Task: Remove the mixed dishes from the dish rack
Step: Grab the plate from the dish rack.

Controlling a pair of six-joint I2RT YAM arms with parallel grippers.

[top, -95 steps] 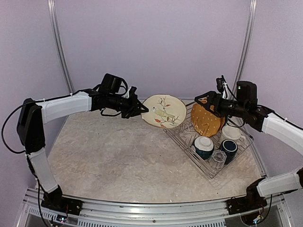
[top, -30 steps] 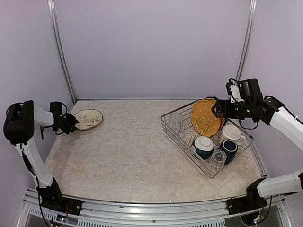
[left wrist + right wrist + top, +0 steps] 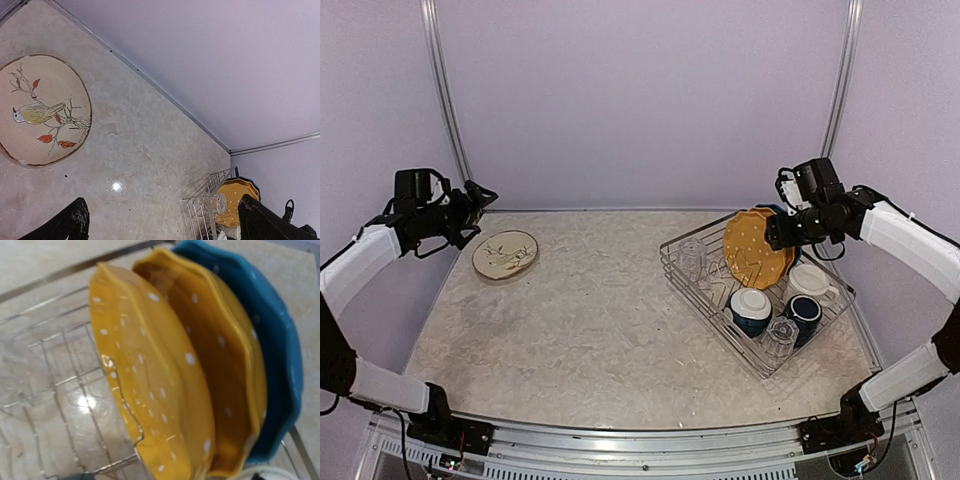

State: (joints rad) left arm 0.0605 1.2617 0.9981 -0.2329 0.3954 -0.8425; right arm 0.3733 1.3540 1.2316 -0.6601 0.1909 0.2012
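Observation:
The cream floral plate (image 3: 505, 254) (image 3: 42, 110) lies flat on the table at the far left. My left gripper (image 3: 470, 200) (image 3: 165, 227) hangs above and behind it, open and empty. The dish rack (image 3: 705, 303) (image 3: 200, 212) stands at the right. On edge in its tines stand two orange plates (image 3: 757, 248) (image 3: 155, 400) and, behind them, a blue plate (image 3: 280, 340). My right gripper (image 3: 777, 230) is at the upper right edge of the orange plates; its fingers are out of the right wrist view, so its state is unclear.
Also in the rack are a clear glass (image 3: 692, 258) at the far left corner, a teal bowl (image 3: 751, 308), a navy mug (image 3: 804, 312), a cream mug (image 3: 810, 282) and a second glass (image 3: 780, 333). Walls close in at the back and sides.
My left gripper has opened, let go of the floral plate on the table and lifted away. My right gripper has moved slightly right and down.

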